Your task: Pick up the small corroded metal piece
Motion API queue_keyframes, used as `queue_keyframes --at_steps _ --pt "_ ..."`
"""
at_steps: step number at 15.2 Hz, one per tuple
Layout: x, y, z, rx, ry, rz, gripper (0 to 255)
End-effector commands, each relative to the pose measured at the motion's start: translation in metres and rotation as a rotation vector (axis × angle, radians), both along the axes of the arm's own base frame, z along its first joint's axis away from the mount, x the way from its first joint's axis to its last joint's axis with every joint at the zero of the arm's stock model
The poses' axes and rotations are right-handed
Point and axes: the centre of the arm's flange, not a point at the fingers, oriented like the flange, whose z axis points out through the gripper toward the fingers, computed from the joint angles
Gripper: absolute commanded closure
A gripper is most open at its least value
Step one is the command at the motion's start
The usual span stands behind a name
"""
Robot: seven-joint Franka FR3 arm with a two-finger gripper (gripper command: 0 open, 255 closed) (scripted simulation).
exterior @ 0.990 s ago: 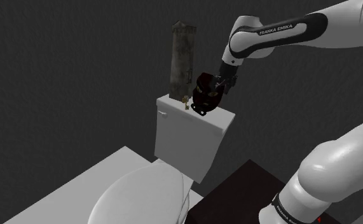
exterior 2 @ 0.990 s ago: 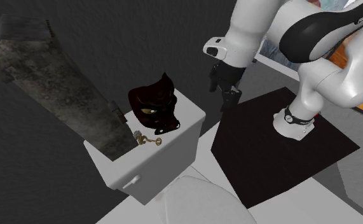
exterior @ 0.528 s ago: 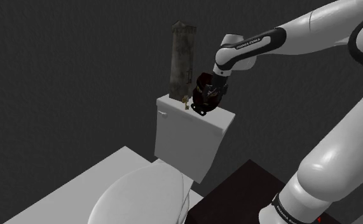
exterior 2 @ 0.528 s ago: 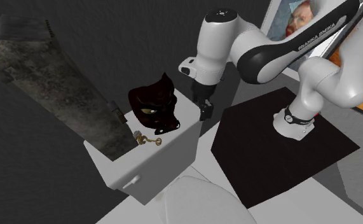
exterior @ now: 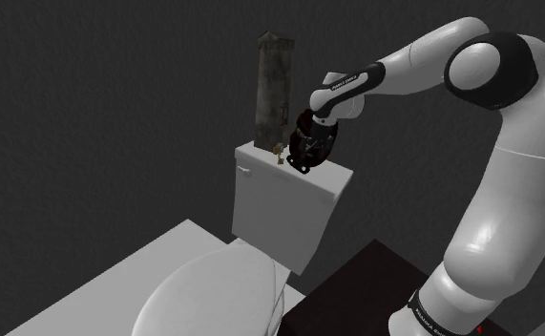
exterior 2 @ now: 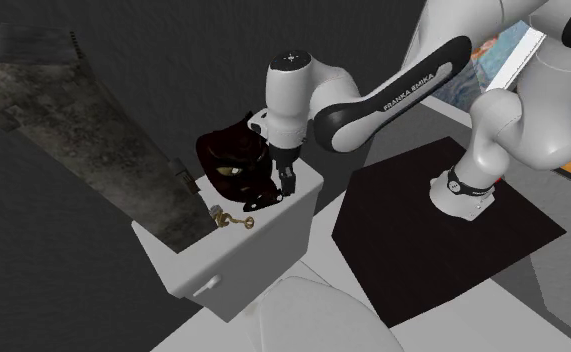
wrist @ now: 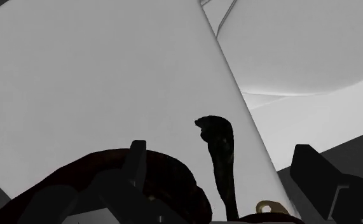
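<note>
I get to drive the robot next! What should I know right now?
Gripper: open, holding nothing, just above the toilet tank lid, close beside the dark mask.
Small dark mottled metal piece: lying on the lid beside the mask, between the open fingers.
Done: nothing is grasped yet.
Left: close on the piece and lift it.
</note>
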Motion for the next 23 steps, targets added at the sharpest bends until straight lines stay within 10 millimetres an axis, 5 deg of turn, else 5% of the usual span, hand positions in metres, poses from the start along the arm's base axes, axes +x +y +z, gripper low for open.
queue_keyframes --at_steps 1,10,11,20,23 --pt "0.009 0.004 -0.029 0.011 0.023 0.008 0" --pt "0.009 0.004 -0.063 0.011 0.023 0.008 0" --pt "0.009 0.004 -0.063 0.011 0.023 0.008 255" --pt "0.009 0.004 -0.063 0.011 0.023 0.008 255" --pt "0.009 0.004 -0.048 0.011 0.023 0.008 255"
